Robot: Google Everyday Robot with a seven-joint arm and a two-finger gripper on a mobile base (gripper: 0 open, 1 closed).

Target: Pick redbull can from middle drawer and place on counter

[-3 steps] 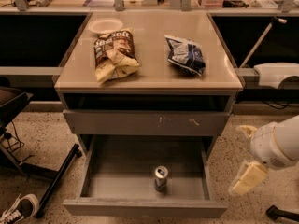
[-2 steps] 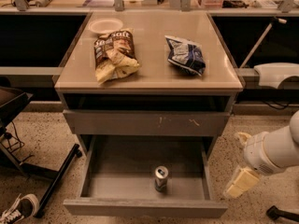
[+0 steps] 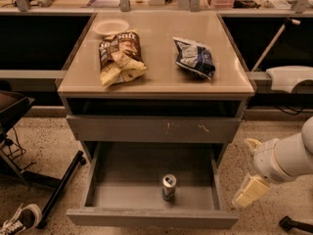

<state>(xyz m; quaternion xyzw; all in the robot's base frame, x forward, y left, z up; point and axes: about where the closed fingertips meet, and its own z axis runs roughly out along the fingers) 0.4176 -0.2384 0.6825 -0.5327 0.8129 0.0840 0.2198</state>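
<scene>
Speckled floor [image 3: 44,141] surrounds a grey drawer cabinet that stands in the middle of the frame, and behind it, along the top edge, runs a long tan ledge [image 3: 73,4] with metal posts and small clutter. On the cabinet lies the counter [image 3: 161,77], a glossy tan top. It carries a brown chip bag [image 3: 120,57] at the left of centre, a dark blue chip bag [image 3: 194,58] at the right of centre, well apart from the first, and a white paper plate [image 3: 110,26] just behind the brown bag, near the upper left corner of the top. Under the counter there is a dark gap, then a closed drawer front [image 3: 146,129] with whitish scratches. Below this, the middle drawer [image 3: 127,185] is pulled out toward the bottom of the frame, so its flat grey floor is in view. The redbull can [image 3: 168,187] stands upright on this floor, a little right of the centre and nearer to the front panel than to the back; nothing touches it. The gripper [image 3: 248,173] is at the lower right of the frame, outside the drawer and beside its right wall, carried by a white arm [image 3: 288,158] that enters from the right edge. Its two cream fingers are spread apart, one higher and one lower, and they hold nothing. The gripper is apart from the can, with the drawer wall between them. At the lower left corner a sneaker [image 3: 19,220] shows next to a black metal leg [image 3: 58,190].
</scene>
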